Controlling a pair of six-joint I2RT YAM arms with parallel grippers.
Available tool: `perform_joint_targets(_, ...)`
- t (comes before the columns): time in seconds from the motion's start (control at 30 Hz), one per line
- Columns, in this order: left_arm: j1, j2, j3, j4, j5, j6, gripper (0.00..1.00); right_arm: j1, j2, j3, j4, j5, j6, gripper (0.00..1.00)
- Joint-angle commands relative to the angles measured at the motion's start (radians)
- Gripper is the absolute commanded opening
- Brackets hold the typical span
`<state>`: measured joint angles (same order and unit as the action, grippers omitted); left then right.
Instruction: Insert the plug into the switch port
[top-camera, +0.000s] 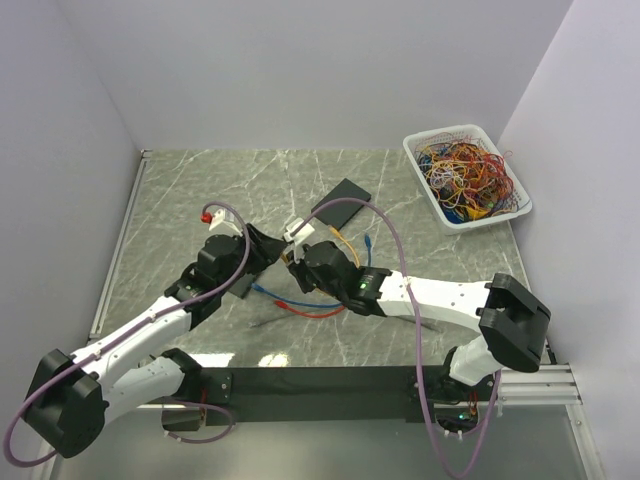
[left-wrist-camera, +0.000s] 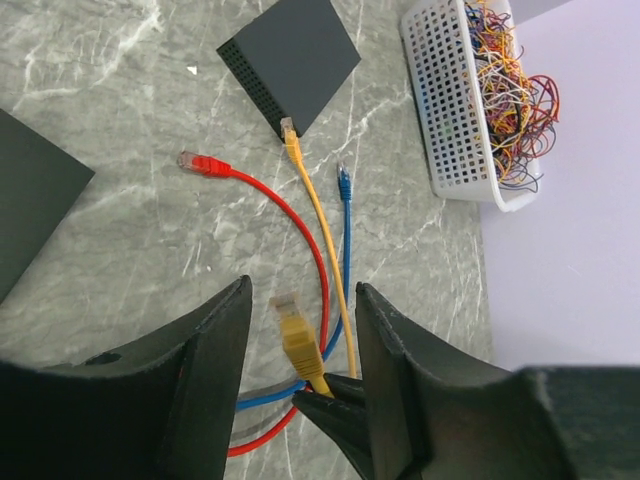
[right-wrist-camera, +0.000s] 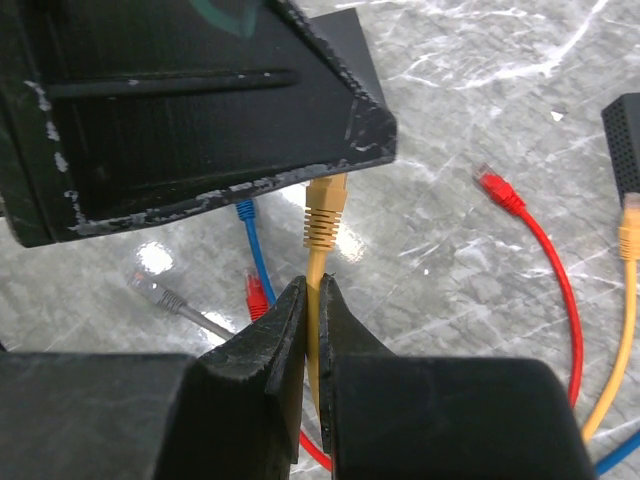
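Yellow plug is up off the counter, well short of the switch, clip end pointing roughly toward it. My right end effector is pressed together on the yellow cable just behind the plug's boot. My left end effector is spread, one finger on each side of the plug and neither touching it.

Handling: the plug is light, hard plastic, smooth-sided, and its latch tab looks snappable. The cable behind it is soft and will bend and spring, so a grip on the cable alone gives poor aim. Better to take the plug by its flat sides, tab left free – that looks like what the left is lined up for.

Another yellow plug sits at the switch's port face; can't tell if it's seated. A red plug and a blue plug lie loose on the near side of the switch – the wire basket is off to the switch's right.
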<state>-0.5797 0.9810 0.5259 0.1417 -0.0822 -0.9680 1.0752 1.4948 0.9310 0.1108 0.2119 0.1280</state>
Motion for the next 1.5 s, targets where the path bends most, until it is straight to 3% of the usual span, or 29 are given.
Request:
perform_joint_targets(0.0, -0.009, -0.008, 0.051, -0.014, -0.036, -0.015, 0.52, 0.009, -0.010, 0.039, 0.029, 0.053, -0.016, 0.00)
perform_joint_targets(0.5, -0.029, 0.033, 0.049, 0.030, -0.016, -0.029, 0.31, 0.022, 0.007, 0.037, 0.050, 0.069, -0.010, 0.00)
perform_joint_targets(0.7, -0.035, 0.030, 0.049, 0.029, -0.025, -0.031, 0.17, 0.028, 0.027, 0.043, 0.050, 0.069, -0.010, 0.00)
perform_joint_targets(0.83, -0.037, 0.015, 0.039, 0.025, -0.042, -0.024, 0.01, 0.029, 0.036, 0.049, 0.052, 0.060, -0.001, 0.00)
perform_joint_targets(0.97, -0.037, -0.017, 0.019, 0.041, -0.060, -0.012, 0.00, 0.029, 0.030, 0.043, 0.061, 0.018, 0.012, 0.00)
perform_joint_targets(1.17, -0.035, -0.125, -0.049, 0.128, -0.082, 0.089, 0.00, 0.022, -0.025, 0.000, 0.104, -0.026, 0.021, 0.48)
perform_joint_targets(1.47, -0.034, -0.264, -0.116, 0.225, -0.062, 0.235, 0.01, -0.003, -0.132, -0.069, 0.165, -0.104, 0.033, 0.47)
